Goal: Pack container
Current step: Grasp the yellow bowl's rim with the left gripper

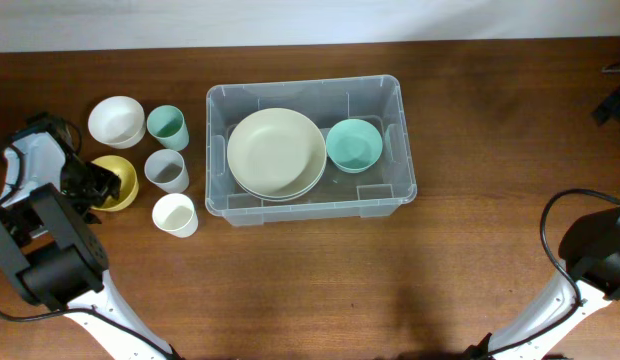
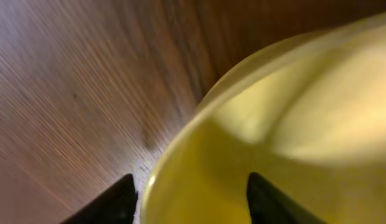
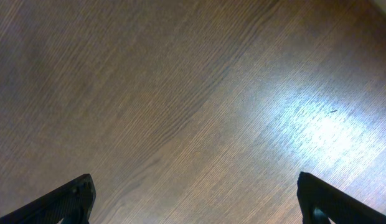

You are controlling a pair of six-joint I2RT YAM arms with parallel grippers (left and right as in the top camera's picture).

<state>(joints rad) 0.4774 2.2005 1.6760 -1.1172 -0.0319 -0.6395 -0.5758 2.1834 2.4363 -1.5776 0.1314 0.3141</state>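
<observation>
The container (image 1: 310,208) is being shown at the middle of the table (image 1: 470,280), with stacked cream plates (image 1: 276,152) and a teal bowl (image 1: 353,145) being held inside it. At the left, the rim of a yellow bowl (image 2: 292,124) is being straddled by the left gripper (image 2: 193,199), one finger outside, one inside; whether it is being clamped cannot be told. The right gripper (image 3: 196,196) is being held wide apart over bare wood
</observation>
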